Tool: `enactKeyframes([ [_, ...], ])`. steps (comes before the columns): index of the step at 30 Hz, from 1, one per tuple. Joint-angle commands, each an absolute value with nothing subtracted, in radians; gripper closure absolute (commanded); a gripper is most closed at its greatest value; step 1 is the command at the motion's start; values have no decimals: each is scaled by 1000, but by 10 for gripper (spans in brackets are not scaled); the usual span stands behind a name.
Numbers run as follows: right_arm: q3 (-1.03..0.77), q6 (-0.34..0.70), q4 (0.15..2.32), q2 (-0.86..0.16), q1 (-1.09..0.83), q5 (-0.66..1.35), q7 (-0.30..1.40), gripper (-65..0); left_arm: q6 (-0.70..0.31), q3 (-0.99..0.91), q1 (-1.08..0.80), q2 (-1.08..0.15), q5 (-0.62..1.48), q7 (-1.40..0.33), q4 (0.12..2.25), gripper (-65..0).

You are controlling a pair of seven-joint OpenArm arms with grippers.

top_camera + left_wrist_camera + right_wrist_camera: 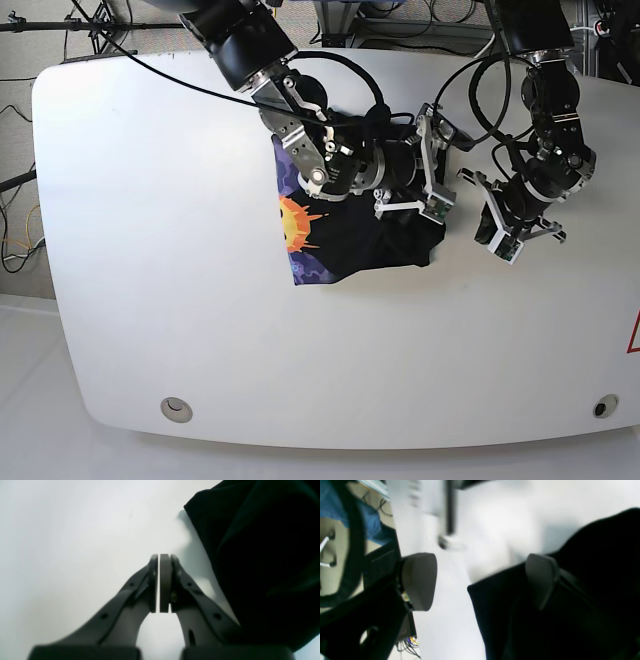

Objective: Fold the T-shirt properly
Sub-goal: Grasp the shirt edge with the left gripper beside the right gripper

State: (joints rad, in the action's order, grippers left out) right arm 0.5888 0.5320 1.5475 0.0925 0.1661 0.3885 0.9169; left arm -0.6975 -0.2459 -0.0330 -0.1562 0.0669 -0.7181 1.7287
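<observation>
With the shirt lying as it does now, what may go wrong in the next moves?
1. The right gripper has its jaws wide open at the edge of the T-shirt, one pad above black cloth; closing here may pinch several layers and pull the fold apart.
2. The left gripper is shut and empty, beside the shirt on the white table; a sweep toward the cloth may push its edge.

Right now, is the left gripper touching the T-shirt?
Apart. The left wrist view shows the left gripper shut on nothing, with bare white table between its fingers and the T-shirt.
</observation>
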Motion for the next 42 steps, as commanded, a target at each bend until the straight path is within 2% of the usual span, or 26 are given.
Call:
enactKeyframes([
  [1,596,536,1566,124,202,407,889,-535,-698,-249,-18,-163,77,-700,1745,0],
  [14,593,536,1554,157,294,406,888,-535,-698,-251,-18,-163,77,-700,1745,0],
  [29,591,536,1472,156,300,406,888,-539,-698,-282,-18,-163,77,-699,1745,0],
  [42,426,536,1471,64,323,406,888,-533,-698,-246,-18,-156,84,-702,1753,0],
])
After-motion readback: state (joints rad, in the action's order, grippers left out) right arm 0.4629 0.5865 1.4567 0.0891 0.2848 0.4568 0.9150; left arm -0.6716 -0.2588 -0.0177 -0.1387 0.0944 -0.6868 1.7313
